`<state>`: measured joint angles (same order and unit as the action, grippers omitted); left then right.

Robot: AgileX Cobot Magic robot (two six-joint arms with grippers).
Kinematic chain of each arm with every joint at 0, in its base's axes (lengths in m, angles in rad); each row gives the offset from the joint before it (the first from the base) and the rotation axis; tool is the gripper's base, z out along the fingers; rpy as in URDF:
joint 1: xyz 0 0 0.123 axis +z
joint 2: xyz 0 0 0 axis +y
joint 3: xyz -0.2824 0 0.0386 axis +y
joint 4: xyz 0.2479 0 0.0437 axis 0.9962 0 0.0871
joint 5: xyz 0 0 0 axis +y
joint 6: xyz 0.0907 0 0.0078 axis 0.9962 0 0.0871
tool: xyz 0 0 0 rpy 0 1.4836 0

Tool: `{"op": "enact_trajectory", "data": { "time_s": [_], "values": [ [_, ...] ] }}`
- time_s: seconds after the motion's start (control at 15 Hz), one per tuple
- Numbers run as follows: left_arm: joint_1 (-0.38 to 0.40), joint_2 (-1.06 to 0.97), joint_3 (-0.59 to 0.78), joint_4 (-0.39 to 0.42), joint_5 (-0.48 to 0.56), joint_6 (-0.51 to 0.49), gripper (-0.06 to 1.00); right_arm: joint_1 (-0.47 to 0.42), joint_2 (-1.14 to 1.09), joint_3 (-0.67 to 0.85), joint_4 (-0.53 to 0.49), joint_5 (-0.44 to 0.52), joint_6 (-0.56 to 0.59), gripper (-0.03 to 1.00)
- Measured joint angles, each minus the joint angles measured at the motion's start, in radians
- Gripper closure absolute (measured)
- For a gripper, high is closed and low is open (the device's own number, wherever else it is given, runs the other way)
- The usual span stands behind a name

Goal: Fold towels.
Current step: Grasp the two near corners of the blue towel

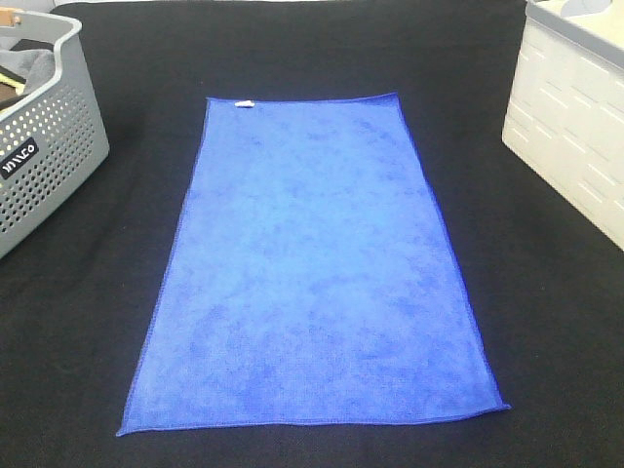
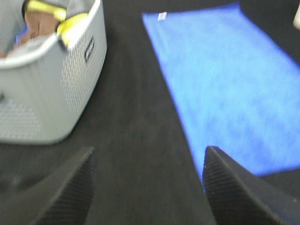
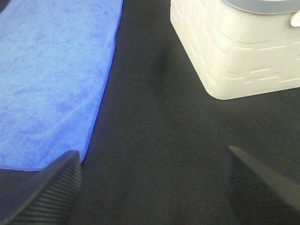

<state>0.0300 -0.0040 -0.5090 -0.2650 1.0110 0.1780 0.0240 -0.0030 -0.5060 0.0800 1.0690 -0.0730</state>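
The blue towel (image 1: pixel 312 268) lay spread flat mid-tabletop (image 1: pixel 546 322), its white tag (image 1: pixel 245 103) at the far edge, between a grey basket (image 1: pixel 49 146) far left and a white crate (image 1: pixel 575 127) far right. The left jaws and the right jaws both gaped, holding nothing.

- The towel (image 1: pixel 312 263) in front of me is one bright royal-blue microfiber cloth, rectangular, edged with a stitched blue hem.
- It lies spread flat and unfolded, in a single layer, on the black tabletop (image 1: pixel 546 322), with its long sides running away from me.
- A small white tag (image 1: pixel 245 103) sits at its far left corner.
- Its near right corner pokes out slightly.
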Motion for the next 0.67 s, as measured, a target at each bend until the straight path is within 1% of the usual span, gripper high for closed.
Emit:
{"op": "enact_trajectory", "data": {
  "time_s": [0.07, 0.2, 0.33, 0.4, 0.47, 0.53, 0.6, 0.67],
  "values": [
    [0.000, 0.000, -0.001, -0.022, -0.059, -0.001, 0.31, 0.000, 0.001, 0.000, -0.001, -0.002, 0.003, 0.19],
    [0.000, 0.016, -0.001, -0.054, -0.189, -0.010, 0.31, 0.000, 0.040, -0.015, -0.002, -0.050, 0.032, 0.20],
    [0.000, 0.106, -0.001, -0.078, -0.295, -0.034, 0.31, 0.000, 0.139, -0.019, -0.002, -0.126, 0.085, 0.20],
    [0.000, 0.179, -0.001, -0.115, -0.335, -0.050, 0.31, 0.000, 0.202, -0.019, -0.002, -0.161, 0.111, 0.20],
    [0.000, 0.255, -0.001, -0.169, -0.354, -0.057, 0.32, 0.000, 0.272, -0.019, -0.001, -0.192, 0.140, 0.20],
    [0.000, 0.388, -0.001, -0.258, -0.354, -0.060, 0.32, 0.000, 0.397, -0.019, 0.024, -0.230, 0.163, 0.20],
    [0.000, 0.488, -0.001, -0.312, -0.351, -0.060, 0.32, 0.000, 0.473, -0.019, 0.050, -0.237, 0.165, 0.20],
    [0.000, 0.539, -0.001, -0.331, -0.351, -0.060, 0.32, 0.000, 0.507, -0.019, 0.062, -0.237, 0.167, 0.20]
  ]
}}
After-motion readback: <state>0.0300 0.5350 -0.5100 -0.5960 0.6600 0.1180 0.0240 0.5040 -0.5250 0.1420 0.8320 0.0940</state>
